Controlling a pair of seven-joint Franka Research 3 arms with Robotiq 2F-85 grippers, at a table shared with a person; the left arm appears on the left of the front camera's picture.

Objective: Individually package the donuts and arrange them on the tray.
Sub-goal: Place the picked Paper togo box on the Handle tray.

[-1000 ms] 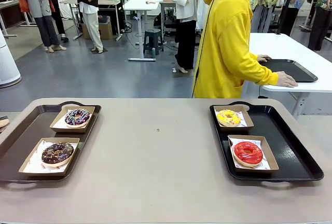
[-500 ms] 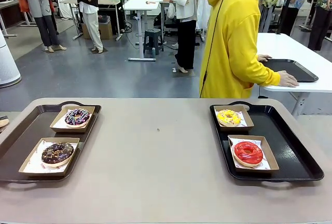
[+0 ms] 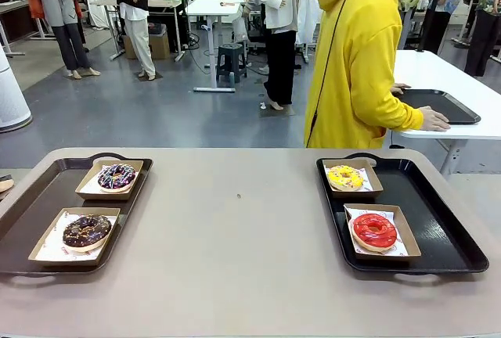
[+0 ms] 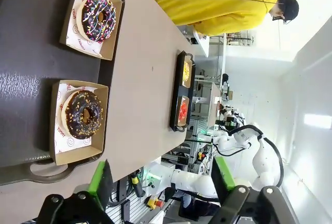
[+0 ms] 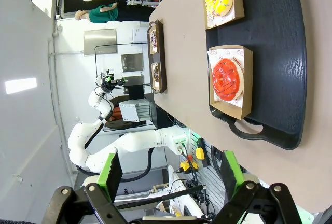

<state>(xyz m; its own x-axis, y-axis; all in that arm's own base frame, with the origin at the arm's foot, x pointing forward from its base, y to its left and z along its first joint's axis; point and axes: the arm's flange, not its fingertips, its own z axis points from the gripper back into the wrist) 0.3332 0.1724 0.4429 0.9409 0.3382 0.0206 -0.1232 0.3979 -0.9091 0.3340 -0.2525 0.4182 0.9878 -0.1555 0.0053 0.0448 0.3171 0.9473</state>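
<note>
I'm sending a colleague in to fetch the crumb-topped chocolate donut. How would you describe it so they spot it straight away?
Go to the black tray at the table's left end, seen from the robot's side. Two brown boxes sit on it; take the one nearer the robot. Its chocolate donut has tan crumbs, whereas the sprinkled donut behind it has purple and white sprinkles.

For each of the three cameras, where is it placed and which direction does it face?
Front: robot's side of the table, facing the person in yellow; no robot part.
Left wrist: above the left tray, rolled sideways; open left claw at the bottom.
Right wrist: above the right tray; open right claw.
Shared: the red donut.
</note>
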